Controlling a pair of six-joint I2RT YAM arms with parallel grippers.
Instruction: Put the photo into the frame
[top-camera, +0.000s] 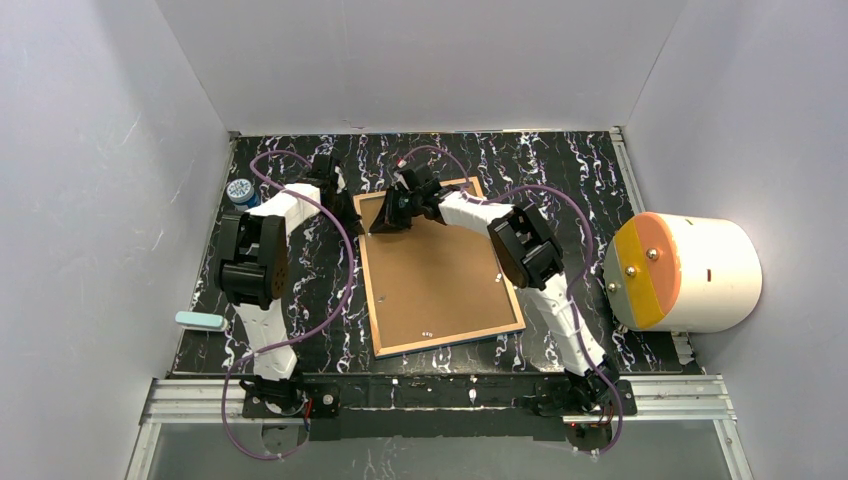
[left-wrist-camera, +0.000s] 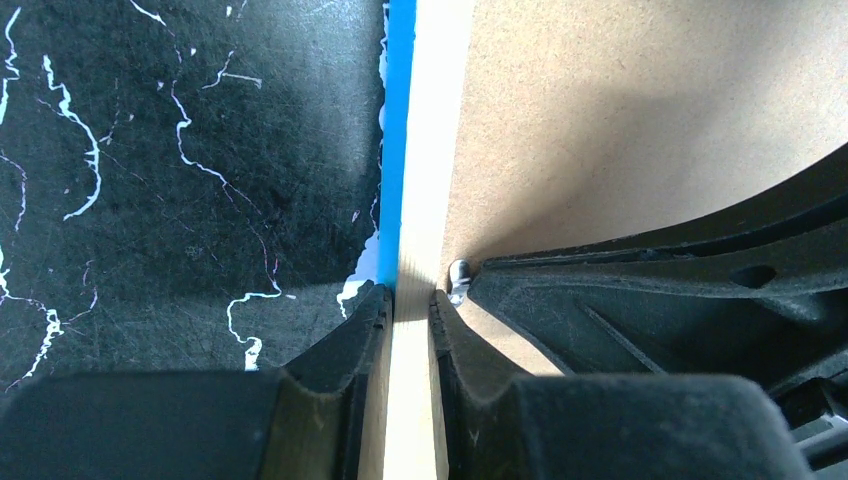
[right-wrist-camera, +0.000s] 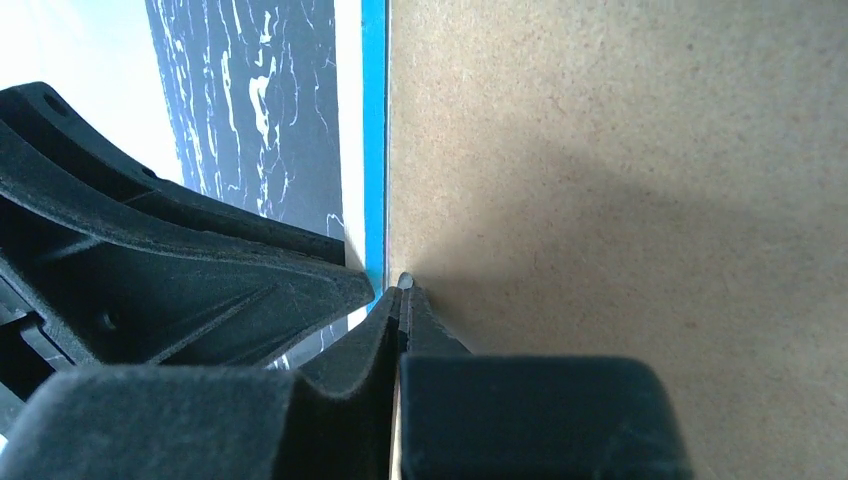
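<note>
Below me a black tabletop (top-camera: 600, 180) veined with white is carrying everything. A plain brown backing board (top-camera: 440, 285) is lying flat near its middle. At the right edge a white drum (top-camera: 705, 275) is resting on its side, turning its orange and yellow face (top-camera: 645, 270) toward the board. Far to my left a small round blue-and-white thing (top-camera: 240, 191) is sitting, and a pale teal block (top-camera: 200, 321) is lying at the near left edge.

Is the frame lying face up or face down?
Face down: the frame lies flat, brown backing board upward, blue front against the table.
</note>
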